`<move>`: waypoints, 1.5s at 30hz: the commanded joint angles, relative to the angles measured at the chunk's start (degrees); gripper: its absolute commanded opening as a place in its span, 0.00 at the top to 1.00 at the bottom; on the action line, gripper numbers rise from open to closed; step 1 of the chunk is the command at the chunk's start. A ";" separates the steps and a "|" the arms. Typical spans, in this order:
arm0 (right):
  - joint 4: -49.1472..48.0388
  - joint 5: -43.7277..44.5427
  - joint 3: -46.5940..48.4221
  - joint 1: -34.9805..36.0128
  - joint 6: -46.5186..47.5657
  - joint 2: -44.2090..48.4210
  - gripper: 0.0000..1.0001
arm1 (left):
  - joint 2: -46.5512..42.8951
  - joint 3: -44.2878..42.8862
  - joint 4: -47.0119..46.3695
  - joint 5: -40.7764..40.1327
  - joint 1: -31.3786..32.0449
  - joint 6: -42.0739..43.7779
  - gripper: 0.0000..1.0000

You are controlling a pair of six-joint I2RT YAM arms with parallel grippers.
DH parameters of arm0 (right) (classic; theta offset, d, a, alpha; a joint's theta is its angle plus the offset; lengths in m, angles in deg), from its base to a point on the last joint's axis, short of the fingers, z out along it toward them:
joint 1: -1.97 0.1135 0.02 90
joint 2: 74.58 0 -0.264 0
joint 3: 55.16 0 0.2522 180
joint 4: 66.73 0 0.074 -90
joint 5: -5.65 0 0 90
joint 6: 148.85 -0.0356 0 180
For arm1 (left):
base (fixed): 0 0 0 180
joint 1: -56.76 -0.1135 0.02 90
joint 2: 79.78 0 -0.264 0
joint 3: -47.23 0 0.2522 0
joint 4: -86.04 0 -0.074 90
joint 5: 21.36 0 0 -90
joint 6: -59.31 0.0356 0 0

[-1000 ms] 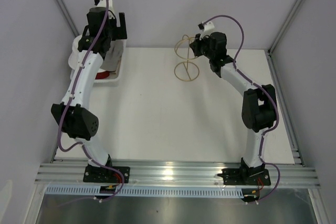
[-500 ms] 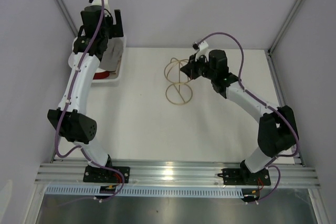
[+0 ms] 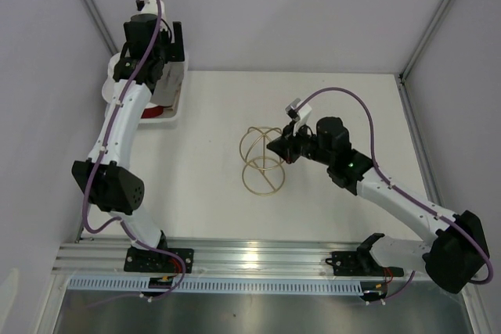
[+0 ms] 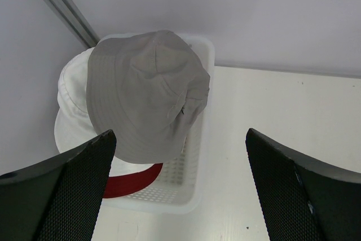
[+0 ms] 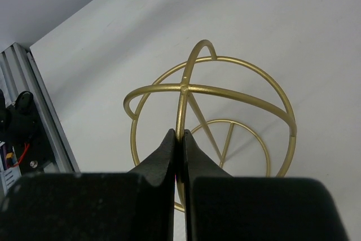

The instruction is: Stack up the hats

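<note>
A grey hat (image 4: 148, 91) lies on top of a white hat (image 4: 72, 111) and a dark red hat (image 4: 131, 178) in the white mesh basket (image 4: 194, 179) at the back left; the pile shows in the top view (image 3: 160, 107). The beige hat is out of view. My left gripper (image 3: 168, 48) is open and empty above the basket; its fingers (image 4: 67, 196) frame the pile. My right gripper (image 5: 180, 139) is shut on a wire of the gold wire stand (image 5: 214, 91), which stands near the table's middle (image 3: 262, 158).
The basket (image 3: 168, 115) sits against the back wall by the left wall. An aluminium rail (image 3: 258, 260) runs along the near edge, and its end shows in the right wrist view (image 5: 34, 122). White table surface (image 3: 211, 185) lies between basket and stand.
My right gripper has pulled the gold wire stand from the back of the table toward the near middle. My left gripper has stayed over the basket with only slight shifts.
</note>
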 commanded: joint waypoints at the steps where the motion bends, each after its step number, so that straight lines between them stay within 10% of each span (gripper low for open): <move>1: 3.72 0.40 -1.30 0.28 0.10 2.37 1.00 | -1.05 0.42 -2.05 -0.28 0.03 0.35 0.00; 5: 8.02 0.56 -1.75 0.54 2.21 2.81 0.68 | 0.44 0.15 -2.58 -0.72 0.03 0.17 0.01; 20: 15.42 17.58 1.52 -1.04 1.43 28.10 0.11 | 15.64 -7.13 -5.47 -7.04 -0.06 1.49 0.00; 38: -3.13 35.00 -8.77 -4.29 -5.43 26.54 0.01 | 24.61 -10.48 -8.81 -10.12 -3.22 3.24 0.05; 45: -1.11 42.40 -8.25 -4.91 -6.04 25.66 0.01 | 26.20 -11.18 -9.52 -9.60 -3.40 3.68 0.26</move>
